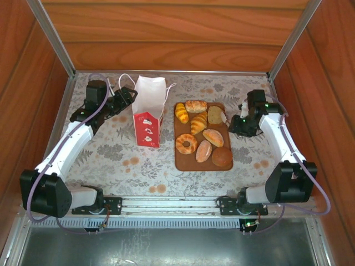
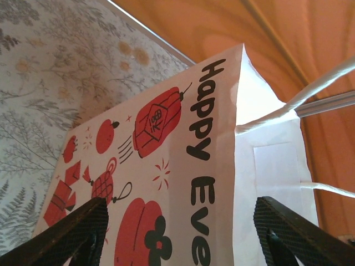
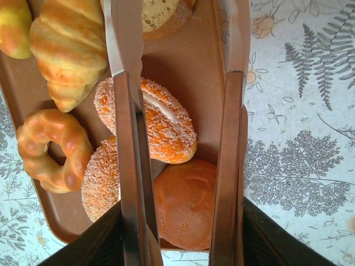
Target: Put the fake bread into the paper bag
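Floral tabletop [image 1: 111, 160] leaves a narrow gap between paper bag [image 1: 150, 119] and tray [image 1: 182, 163].

The top external camera sits high above and behind the arm bases, looking down and forward over the whole table [image 1: 111, 158] from well back. The left wrist camera is very close to the paper bag [image 2: 161, 166]. It faces out between its own fingers [image 2: 66, 238] at the bag's printed side, rolled so that the bag leans across the picture. The right wrist camera looks almost straight down from close by, along the tongs [image 3: 130, 166] onto the tray [image 3: 194, 72] of fake bread [image 3: 166, 122]. Each wrist view shares its patch with the overhead view — the bag left of centre there, the tray right of centre.
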